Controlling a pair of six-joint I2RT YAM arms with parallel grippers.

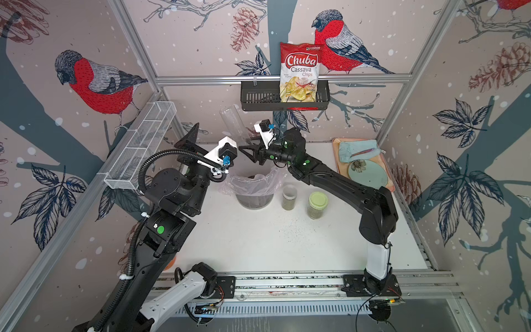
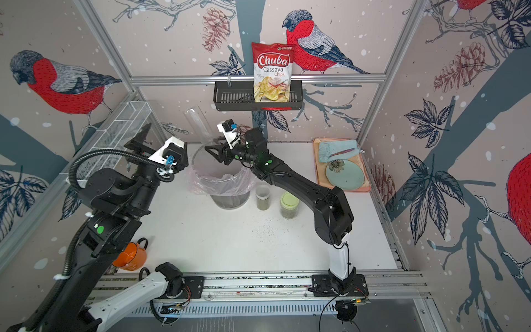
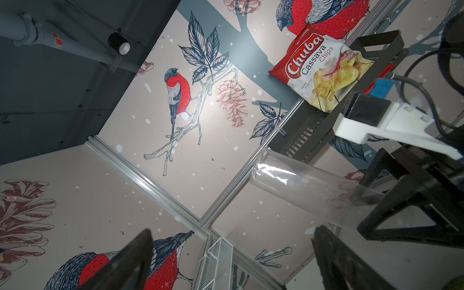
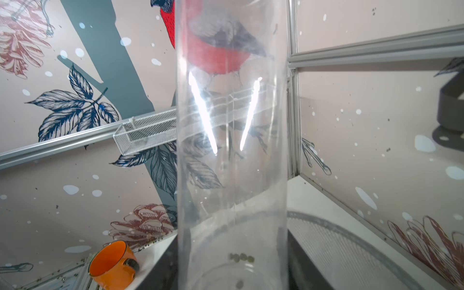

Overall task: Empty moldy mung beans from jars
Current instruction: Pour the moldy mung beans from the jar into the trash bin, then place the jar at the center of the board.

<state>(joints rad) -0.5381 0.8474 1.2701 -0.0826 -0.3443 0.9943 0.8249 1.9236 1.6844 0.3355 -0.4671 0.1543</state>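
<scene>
My right gripper (image 1: 248,144) (image 2: 217,144) is shut on the lower end of the tall clear tube jar (image 1: 232,123) (image 2: 197,124) (image 3: 301,185) (image 4: 232,125). It holds the jar tilted above the bag-lined bin (image 1: 254,201) (image 2: 230,199), far end towards the back wall. Only a few mung beans (image 4: 241,257) lie inside, near the gripped end. The short open jar (image 1: 289,197) (image 2: 262,197) and the green-lidded jar (image 1: 317,205) (image 2: 289,205) stand right of the bin, both holding green beans. My left gripper (image 1: 187,140) (image 2: 140,138) (image 3: 233,232) hangs open and empty, left of the tube.
Dark specks (image 1: 290,227) are scattered on the white table in front of the jars. An orange mug (image 2: 132,255) (image 4: 110,263) sits at the front left. A tray (image 1: 336,143) with plate and cloth is back right. A white mesh shelf (image 1: 140,146) and a black basket (image 1: 258,96) with a chips bag (image 1: 298,72) hang on the walls.
</scene>
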